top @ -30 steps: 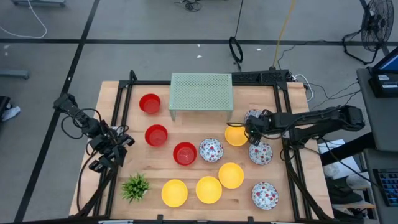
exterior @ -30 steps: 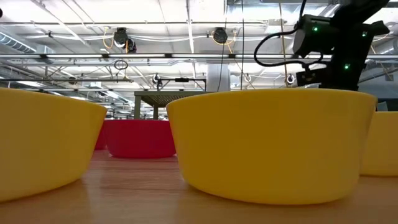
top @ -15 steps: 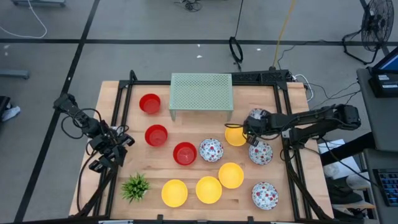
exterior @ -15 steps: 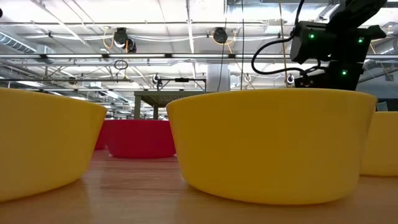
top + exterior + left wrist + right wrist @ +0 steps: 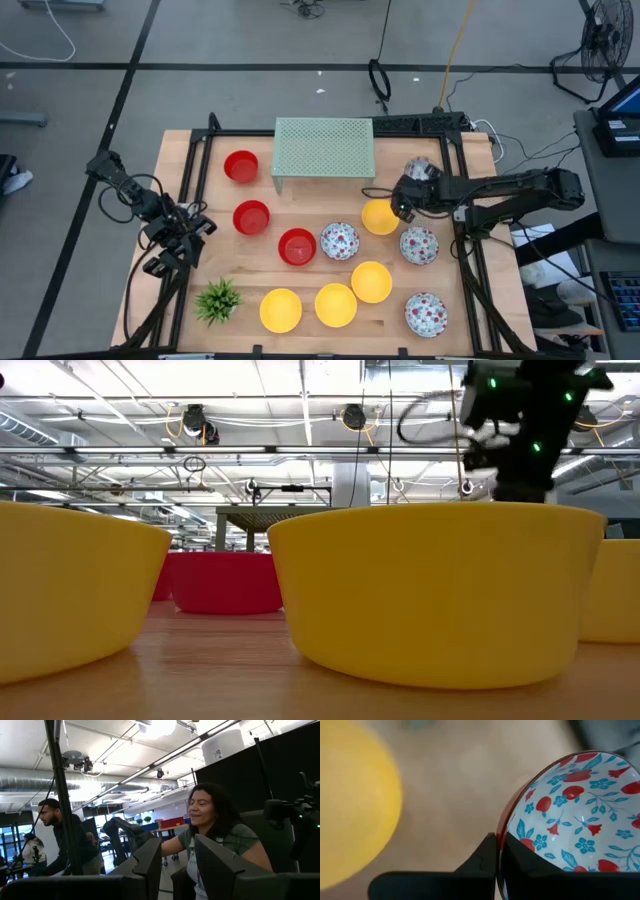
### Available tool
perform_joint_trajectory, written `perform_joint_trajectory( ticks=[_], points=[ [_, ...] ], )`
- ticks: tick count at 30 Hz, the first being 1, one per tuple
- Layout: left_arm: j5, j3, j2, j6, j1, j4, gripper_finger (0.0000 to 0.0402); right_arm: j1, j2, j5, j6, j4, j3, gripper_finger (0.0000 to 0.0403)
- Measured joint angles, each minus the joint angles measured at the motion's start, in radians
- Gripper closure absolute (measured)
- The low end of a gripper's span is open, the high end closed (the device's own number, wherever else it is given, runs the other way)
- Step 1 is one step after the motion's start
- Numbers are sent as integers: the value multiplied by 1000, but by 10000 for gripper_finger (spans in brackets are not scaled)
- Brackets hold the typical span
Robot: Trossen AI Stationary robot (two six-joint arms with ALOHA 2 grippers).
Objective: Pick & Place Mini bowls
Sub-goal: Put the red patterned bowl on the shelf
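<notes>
Gripping a floral bowl (image 5: 572, 815) by its rim, the right pincer (image 5: 405, 197) holds it clear of the tabletop (image 5: 310, 275), in the back right area beside the green perforated rack (image 5: 323, 152). In the right wrist view the two fingers (image 5: 485, 857) are nearly together, clamped on the thin wall of the bowl: one finger sits outside the rim, the other inside. A rim pinch suits this bowl, judging by its thin wall and open mouth, which leave no other edge to seize. The bowl hangs tilted from the pincer, its patterned inside facing the wrist camera.

A yellow bowl (image 5: 379, 216) rests on the tabletop just beside the pincer, toward the front. Two more floral bowls (image 5: 419, 245) lie farther to the front, and one (image 5: 339, 241) sits beyond the yellow bowl. Three yellow bowls (image 5: 335, 304) form a loose row well apart from the pincer, near the front edge, with the spiky plant (image 5: 218, 299) at the far end. Three red bowls (image 5: 251, 216) stand on the far side from the pincer. This layout groups bowls by kind.

The left pincer (image 5: 172, 248) waits above the left part of the tabletop, fingers slightly apart, holding nothing.
</notes>
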Motion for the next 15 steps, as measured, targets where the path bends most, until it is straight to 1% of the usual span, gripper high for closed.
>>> perform_joint_trajectory(
  ticks=[2,3,6,10,12,15],
  points=[
    [0,0,0,0,0,0,279,0,-1,41,-26,-6,67,401],
    [0,0,0,0,0,0,279,0,-1,45,-47,1,101,401],
    [0,0,0,0,0,0,279,1,-1,45,-119,33,193,401],
    [0,0,0,0,0,0,279,1,0,41,-236,144,280,402],
    [0,0,0,0,0,0,279,1,12,13,-287,207,312,402],
    [0,0,0,0,0,0,279,-4,52,-102,-336,287,339,402]
  ],
)
